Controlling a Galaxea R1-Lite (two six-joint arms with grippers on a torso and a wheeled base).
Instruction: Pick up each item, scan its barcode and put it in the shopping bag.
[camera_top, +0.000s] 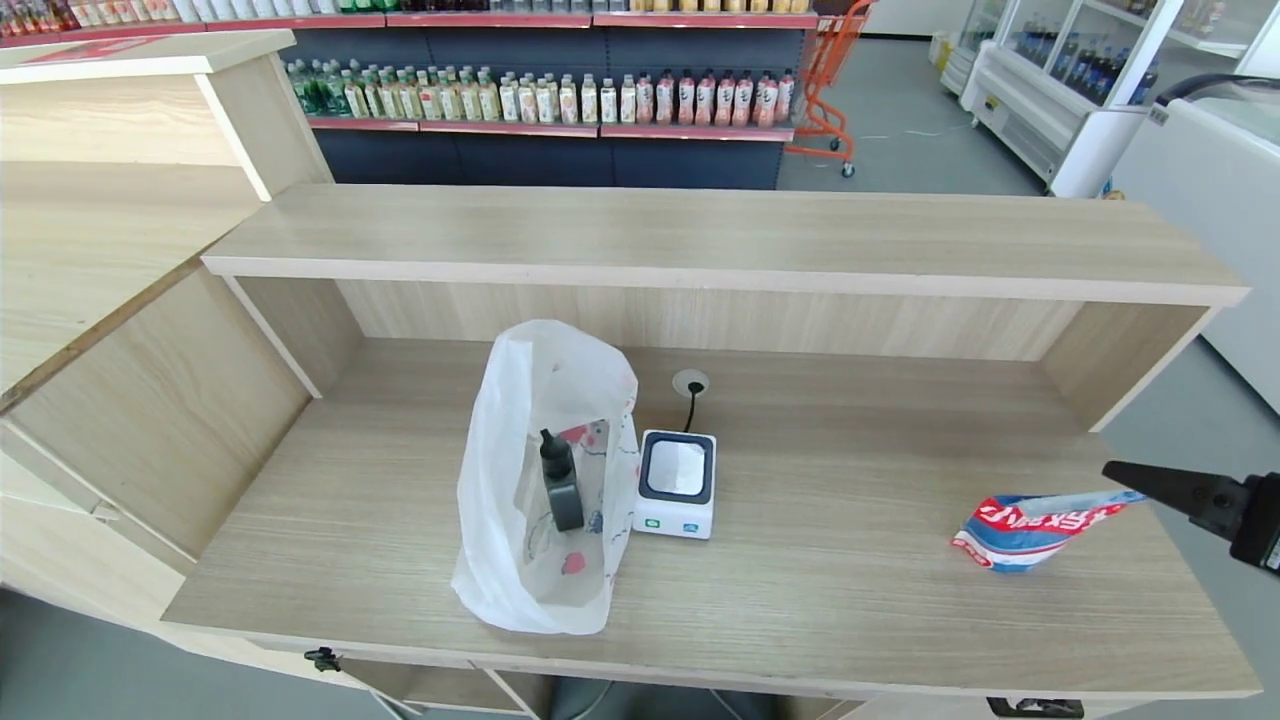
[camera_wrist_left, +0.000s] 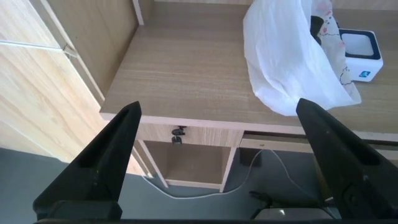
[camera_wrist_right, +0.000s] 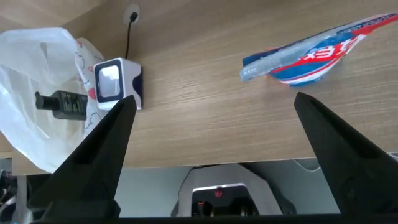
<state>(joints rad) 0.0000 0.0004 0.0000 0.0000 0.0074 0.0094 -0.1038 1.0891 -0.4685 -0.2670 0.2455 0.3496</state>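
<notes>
The right gripper (camera_wrist_right: 214, 98) hangs over the counter's (camera_top: 850, 600) right edge, fingers spread wide, gripping nothing. The left gripper (camera_wrist_left: 219, 104) (equally wide apart) hovers off the front left corner. A red, white and blue pouch (camera_top: 1030, 530) lies near the right edge, and the translucent white shopping bag (camera_top: 520, 570) stands by the front edge.

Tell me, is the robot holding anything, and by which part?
Nothing is held. The left pincer and right pincer are both open and empty; the pouch lies on the counter, ungripped.
</notes>
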